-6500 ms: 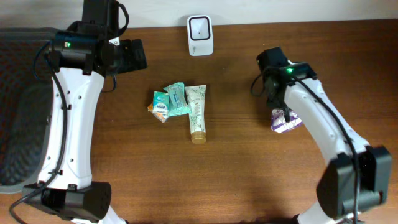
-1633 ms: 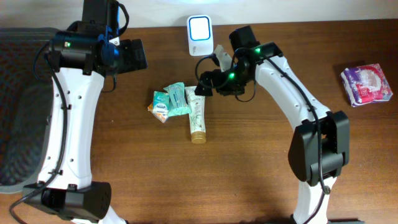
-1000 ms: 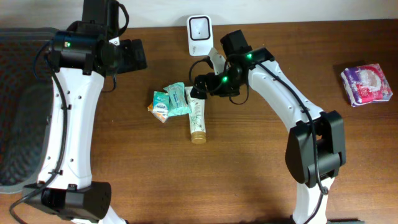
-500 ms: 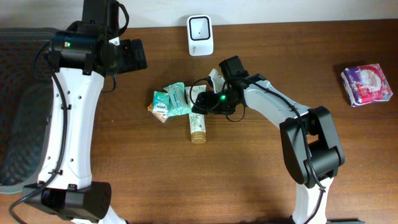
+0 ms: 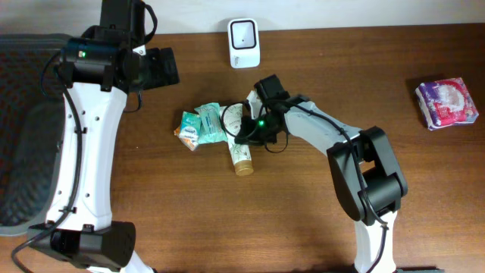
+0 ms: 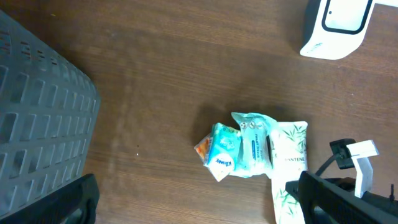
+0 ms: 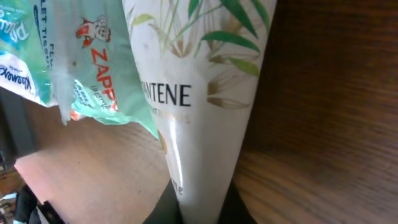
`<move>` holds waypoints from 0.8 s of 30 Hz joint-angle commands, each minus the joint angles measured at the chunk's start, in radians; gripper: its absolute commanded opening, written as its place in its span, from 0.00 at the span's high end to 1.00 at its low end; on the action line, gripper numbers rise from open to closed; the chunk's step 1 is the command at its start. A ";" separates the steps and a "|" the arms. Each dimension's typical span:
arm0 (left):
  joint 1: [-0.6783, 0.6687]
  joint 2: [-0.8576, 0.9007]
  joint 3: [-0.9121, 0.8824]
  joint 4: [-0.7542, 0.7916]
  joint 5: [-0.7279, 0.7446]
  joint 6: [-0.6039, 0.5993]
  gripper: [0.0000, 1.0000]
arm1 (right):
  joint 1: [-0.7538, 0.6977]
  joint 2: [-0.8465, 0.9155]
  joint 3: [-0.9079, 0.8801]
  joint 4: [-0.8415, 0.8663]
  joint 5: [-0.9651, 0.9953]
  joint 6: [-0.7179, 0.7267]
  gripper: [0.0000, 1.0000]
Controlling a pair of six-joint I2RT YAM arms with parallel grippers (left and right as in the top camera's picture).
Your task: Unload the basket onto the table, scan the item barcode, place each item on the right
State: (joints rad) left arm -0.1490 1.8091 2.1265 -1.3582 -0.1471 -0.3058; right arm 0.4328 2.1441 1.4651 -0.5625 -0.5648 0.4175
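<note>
Tube (image 5: 240, 152) in right jaws — packs (image 5: 198, 127) touching, bare table (image 5: 303, 220) rightward

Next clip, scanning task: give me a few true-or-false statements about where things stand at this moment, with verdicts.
1. The right gripper is shut on the Pantene tube. True.
2. The left gripper holds a tissue packet. False: it is open and empty, up and to the left of the items.
3. The purple packet lies beside the scanner. False: it lies far to the right, apart from it.
4. The tube lies against the green tissue packets. True.
</note>
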 commanded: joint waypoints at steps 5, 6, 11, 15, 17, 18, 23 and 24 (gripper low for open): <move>0.002 -0.003 0.010 0.002 -0.007 0.012 0.01 | -0.061 -0.074 0.168 -0.357 0.310 -0.020 0.96; 0.002 -0.003 0.010 0.002 -0.008 0.012 0.01 | -0.068 -0.083 0.183 -0.394 0.353 -0.020 0.96; 0.002 -0.003 0.010 0.002 -0.007 0.012 0.01 | -0.123 -0.107 0.214 -0.564 0.559 -0.154 0.96; 0.002 -0.003 0.010 0.002 -0.007 0.012 0.01 | -0.153 -0.107 0.214 -0.607 0.615 -0.159 0.75; 0.002 -0.003 0.010 0.002 -0.007 0.012 0.01 | -0.161 -0.107 0.215 -0.612 0.615 -0.155 0.20; 0.002 -0.003 0.010 0.002 -0.007 0.012 0.01 | -0.161 -0.107 0.215 -0.613 0.613 -0.144 0.17; 0.002 -0.003 0.010 0.002 -0.007 0.012 0.01 | -0.165 -0.107 0.332 -0.741 0.603 -0.140 0.01; 0.002 -0.003 0.010 0.002 -0.008 0.012 0.01 | -0.166 -0.107 0.367 -0.776 0.603 -0.140 0.01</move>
State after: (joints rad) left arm -0.1490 1.8091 2.1265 -1.3582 -0.1474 -0.3058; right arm 0.2764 2.0712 1.7325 -1.2812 0.0261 0.2768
